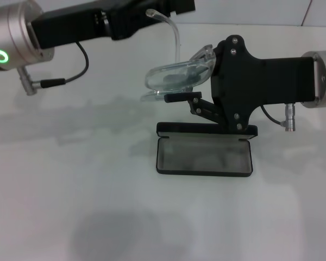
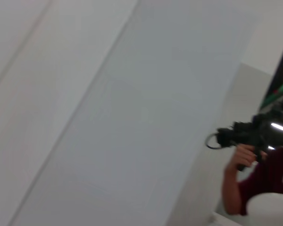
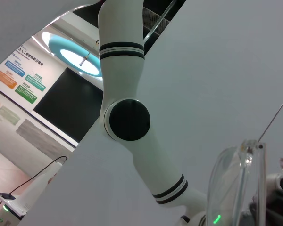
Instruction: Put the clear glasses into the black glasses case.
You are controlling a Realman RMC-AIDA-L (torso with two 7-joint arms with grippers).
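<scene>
Our right gripper (image 1: pixel 180 98) clamps the clear glasses (image 1: pixel 176 73) above the open black glasses case (image 1: pixel 204 155). They look light, slick and springy, so we hold them at the lens. We cannot tell our left gripper's state.

Clear glasses (image 1: pixel 176 73): colourless, see-through lens and arms.
Black glasses case (image 1: pixel 205 154): matte black shell, grey lining.
Right gripper (image 1: pixel 179 89): black, silver screws.
Left arm (image 1: pixel 16 32): silver cuff, glowing green ring, black forearm.
Table (image 1: pixel 70 190): plain white.
White arm (image 3: pixel 127 117): black bands, black joint disc.
</scene>
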